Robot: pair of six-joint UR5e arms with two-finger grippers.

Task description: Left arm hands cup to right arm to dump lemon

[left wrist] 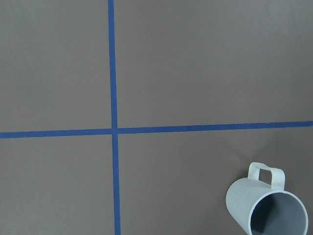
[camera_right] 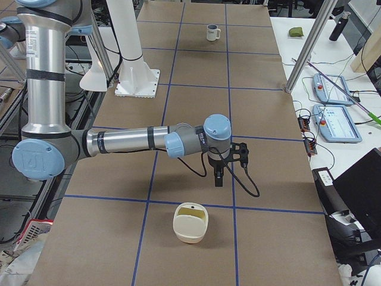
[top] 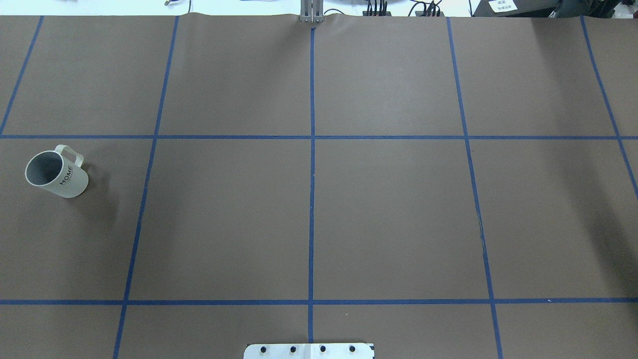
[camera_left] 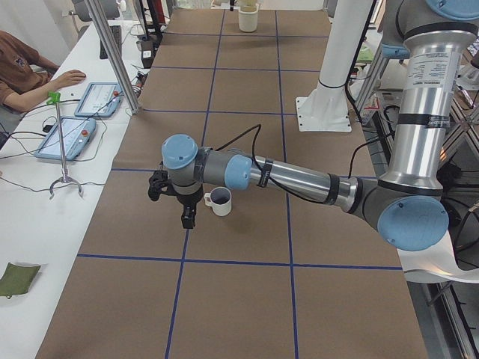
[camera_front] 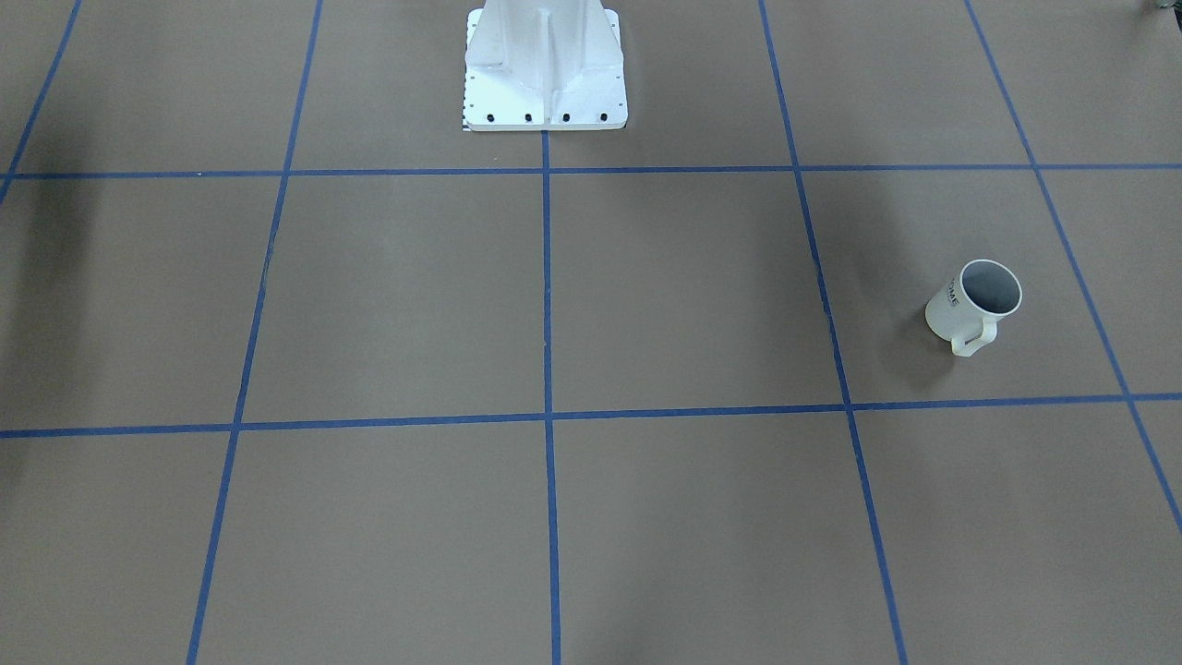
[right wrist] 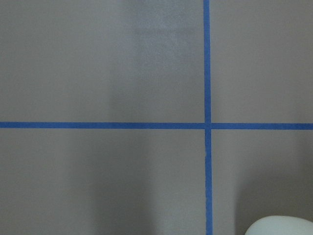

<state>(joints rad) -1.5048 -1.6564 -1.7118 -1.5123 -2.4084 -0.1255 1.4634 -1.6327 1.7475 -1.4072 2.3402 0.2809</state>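
The cup [top: 56, 172] stands upright on the brown table at the robot's left side, handle toward the far edge; it also shows in the front view [camera_front: 974, 305] and the left wrist view [left wrist: 266, 205]. Its grey inside shows no lemon. In the exterior left view the left arm [camera_left: 284, 176] reaches out, and its gripper [camera_left: 187, 218] hangs just beside the cup [camera_left: 219, 200], above the table. In the exterior right view the right gripper [camera_right: 218, 177] points down over the table, far from the cup [camera_right: 212, 32]. I cannot tell whether either gripper is open or shut.
A cream container [camera_right: 190, 229] with a yellowish inside sits near the right gripper; its rim shows in the right wrist view [right wrist: 279, 226]. The white robot pedestal [camera_front: 545, 69] stands at the table's middle edge. An operator [camera_left: 22, 71] and tablets [camera_left: 75, 127] are at the side bench.
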